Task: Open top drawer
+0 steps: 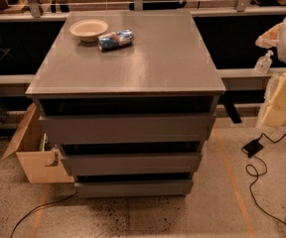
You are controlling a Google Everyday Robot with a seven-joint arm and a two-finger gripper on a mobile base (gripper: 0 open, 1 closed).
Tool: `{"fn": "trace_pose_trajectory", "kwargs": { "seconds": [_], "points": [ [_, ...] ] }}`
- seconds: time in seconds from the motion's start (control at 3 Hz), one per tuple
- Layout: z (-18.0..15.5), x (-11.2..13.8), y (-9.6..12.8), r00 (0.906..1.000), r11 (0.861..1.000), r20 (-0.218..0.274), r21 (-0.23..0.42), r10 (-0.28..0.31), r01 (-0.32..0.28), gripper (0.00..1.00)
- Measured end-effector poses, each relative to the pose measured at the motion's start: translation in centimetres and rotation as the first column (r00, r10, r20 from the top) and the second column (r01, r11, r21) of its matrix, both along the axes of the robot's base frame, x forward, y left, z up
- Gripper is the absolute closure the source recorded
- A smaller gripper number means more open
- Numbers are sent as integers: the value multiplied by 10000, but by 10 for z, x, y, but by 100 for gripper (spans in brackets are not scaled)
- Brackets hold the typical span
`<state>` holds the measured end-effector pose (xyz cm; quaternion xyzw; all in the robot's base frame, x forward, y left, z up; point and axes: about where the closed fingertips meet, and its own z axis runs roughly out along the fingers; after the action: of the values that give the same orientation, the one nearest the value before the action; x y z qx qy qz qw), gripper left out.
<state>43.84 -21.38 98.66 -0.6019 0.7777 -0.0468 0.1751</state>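
The grey cabinet (133, 58) stands in the middle of the camera view with three handleless drawers stacked in its front. The top drawer (127, 128) is the widest; its flat grey front stands out a little from under the cabinet top, with a dark gap above it. The two narrower drawers (131, 162) sit below it, each set further back. My arm comes in at the right edge as pale cream segments, and my gripper (276, 110) hangs there, to the right of the top drawer and apart from it.
A beige bowl (89, 29) and a can on its side (115, 39) lie on the cabinet top. An open cardboard box (34, 155) stands on the floor at the left. A power adapter with cables (252, 147) lies at the right. A pump bottle (265, 62) stands on the back ledge.
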Motion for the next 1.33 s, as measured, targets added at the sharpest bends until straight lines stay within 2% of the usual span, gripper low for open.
{"fn": "trace_pose_trajectory", "kwargs": {
  "seconds": [0.33,0.67,1.0,1.33],
  "points": [
    [0,0,0,10000,10000,2,0,0,0,0],
    [-43,-1,9,10000,9997,-64,-218,67,-69,0],
    [-101,-2,15,9995,9995,-150,-156,283,-286,0],
    [-152,1,20,9976,9975,-167,219,676,-672,0]
  ]
}}
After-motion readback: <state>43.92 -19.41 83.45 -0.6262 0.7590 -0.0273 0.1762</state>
